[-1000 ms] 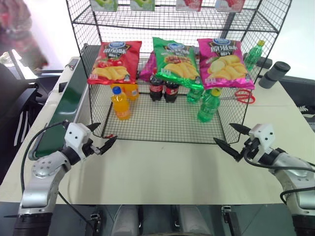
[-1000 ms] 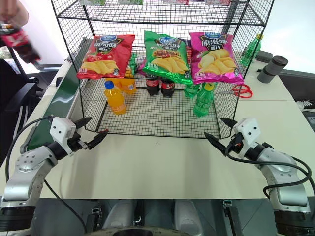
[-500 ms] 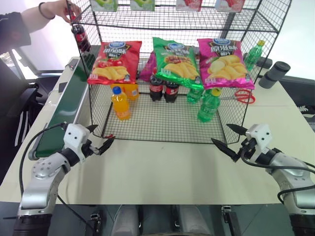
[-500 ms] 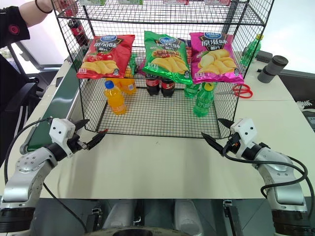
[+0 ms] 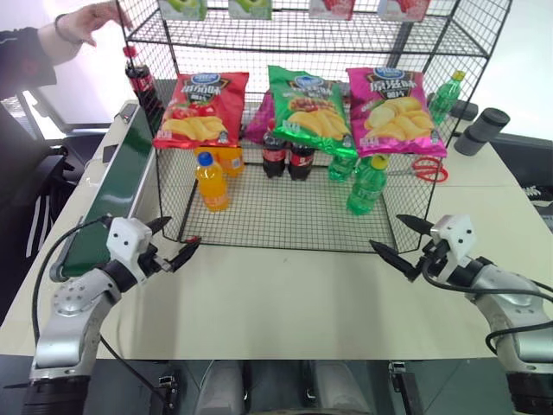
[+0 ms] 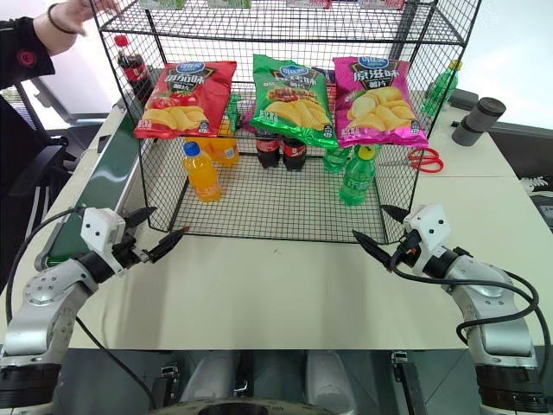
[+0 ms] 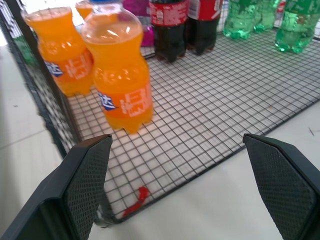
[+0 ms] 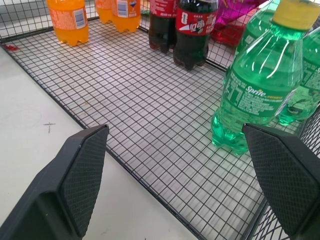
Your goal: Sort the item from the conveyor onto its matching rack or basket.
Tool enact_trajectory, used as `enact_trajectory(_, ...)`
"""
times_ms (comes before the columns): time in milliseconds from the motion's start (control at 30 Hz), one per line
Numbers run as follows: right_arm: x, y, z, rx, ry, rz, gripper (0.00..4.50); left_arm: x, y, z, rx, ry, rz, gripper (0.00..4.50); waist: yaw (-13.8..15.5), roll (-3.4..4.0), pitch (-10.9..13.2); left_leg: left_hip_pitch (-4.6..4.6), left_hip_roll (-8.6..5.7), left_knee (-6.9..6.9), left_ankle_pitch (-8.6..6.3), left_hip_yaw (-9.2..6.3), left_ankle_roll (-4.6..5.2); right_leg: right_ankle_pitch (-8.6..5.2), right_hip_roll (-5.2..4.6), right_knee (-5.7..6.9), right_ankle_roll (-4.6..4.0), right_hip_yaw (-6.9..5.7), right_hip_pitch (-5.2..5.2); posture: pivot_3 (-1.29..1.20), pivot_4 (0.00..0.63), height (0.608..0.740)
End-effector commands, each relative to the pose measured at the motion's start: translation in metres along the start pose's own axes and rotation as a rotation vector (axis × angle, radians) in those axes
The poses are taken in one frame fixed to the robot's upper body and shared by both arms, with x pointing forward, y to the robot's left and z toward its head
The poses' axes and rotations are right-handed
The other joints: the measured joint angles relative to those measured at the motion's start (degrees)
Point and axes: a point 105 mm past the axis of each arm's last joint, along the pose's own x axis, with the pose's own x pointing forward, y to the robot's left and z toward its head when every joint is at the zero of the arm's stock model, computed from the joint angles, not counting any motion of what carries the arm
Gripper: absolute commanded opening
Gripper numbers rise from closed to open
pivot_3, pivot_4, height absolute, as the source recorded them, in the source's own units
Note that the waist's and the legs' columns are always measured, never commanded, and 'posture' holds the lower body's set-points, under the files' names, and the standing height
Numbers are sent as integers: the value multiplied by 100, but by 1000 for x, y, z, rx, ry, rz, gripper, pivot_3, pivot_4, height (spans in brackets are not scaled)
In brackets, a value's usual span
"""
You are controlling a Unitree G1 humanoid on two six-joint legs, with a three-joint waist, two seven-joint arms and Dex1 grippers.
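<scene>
Both grippers hang over the pale table in front of the wire rack point(image 5: 406, 130), fingers spread wide and holding nothing: the left gripper point(image 5: 174, 242) sits near the rack's front left corner, the right gripper point(image 5: 399, 241) near its front right corner, each angled inward toward the mesh floor. Over at the far end of the green conveyor point(image 5: 117, 194), a small cola bottle point(image 5: 142, 85) with a red cap stands upright, its long axis vertical and the cap pointing straight up, just beside the rack's left wall. A person's hand point(image 5: 89, 19) is lifted above it, apart from the cap. Inside the rack, three orange bottles point(image 7: 119, 75) stand at the left, two cola bottles point(image 8: 186, 25) in the middle and green bottles point(image 8: 255, 80) at the right, all upright on the mesh. Three crisp bags point(image 5: 304, 104) hang across the back, red, green and pink. Red scissors point(image 5: 423, 169) lie on the table beyond the rack's right side.
</scene>
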Motion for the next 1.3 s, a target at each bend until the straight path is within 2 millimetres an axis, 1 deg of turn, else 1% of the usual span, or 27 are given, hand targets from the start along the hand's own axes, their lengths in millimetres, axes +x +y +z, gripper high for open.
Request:
enact_trajectory(33,1,-1,8,-19,-35,0,4445,-10,28,27,-13,-130,131,4500,1,0,0,0,0,0,0,0,0,0,0,0,0,0,0,0,150,740)
enact_trajectory(133,2,0,8,-17,-37,4,4445,-21,48,41,-77,-216,236,4500,-2,-2,-1,0,1,1,0,-2,0,0,-5,1,0,-1,0,0,150,740)
enact_trajectory(200,4,2,8,-14,-38,14,4445,-31,61,46,-86,-243,317,4500,-9,-2,-1,0,1,1,0,-2,0,0,-6,2,1,-1,0,0,150,740)
enact_trajectory(233,4,2,8,-13,-39,17,4445,-34,64,46,-89,-248,339,4500,-10,-2,-1,0,1,1,0,-2,0,0,-5,2,1,-1,0,0,150,740)
enact_trajectory(367,9,7,11,-11,-52,48,4445,-48,79,41,-120,-248,471,4500,-2,-2,-1,0,1,1,0,-1,0,1,-5,2,1,-1,0,0,150,740)
enact_trajectory(500,20,20,21,5,-87,103,4445,-59,94,27,-101,-193,600,4500,-5,-4,-2,1,1,2,0,-2,0,1,0,2,2,-1,1,0,150,740)
enact_trajectory(667,38,62,38,31,-148,227,4445,-56,96,19,-90,-161,656,4500,-1,-7,-4,1,2,2,0,-4,0,1,-2,4,1,-1,1,0,150,740)
enact_trajectory(767,51,92,52,62,-208,310,4445,-49,94,13,-89,-146,661,4500,-2,-11,-7,1,1,2,0,-4,0,1,-6,4,1,-2,1,0,150,740)
enact_trajectory(800,53,99,56,69,-221,334,4445,-48,94,12,-88,-143,660,4500,-3,-12,-7,1,1,2,0,-5,0,1,-7,6,1,-3,1,0,150,740)
enact_trajectory(1033,59,150,70,114,-280,511,4445,-41,95,8,-83,-130,657,4500,-3,-15,-9,0,-1,3,0,-5,-1,1,-16,4,1,-6,0,0,150,740)
enact_trajectory(1100,60,157,73,138,-290,541,4445,-41,98,8,-81,-133,671,4500,-5,-15,-9,0,-1,3,0,-6,-1,1,-16,4,1,-7,0,0,150,740)
enact_trajectory(1300,64,158,77,109,-302,570,4445,-41,100,6,-86,-138,680,4500,-8,-20,-12,0,-3,3,0,-6,-1,1,-20,6,1,-8,0,0,150,740)
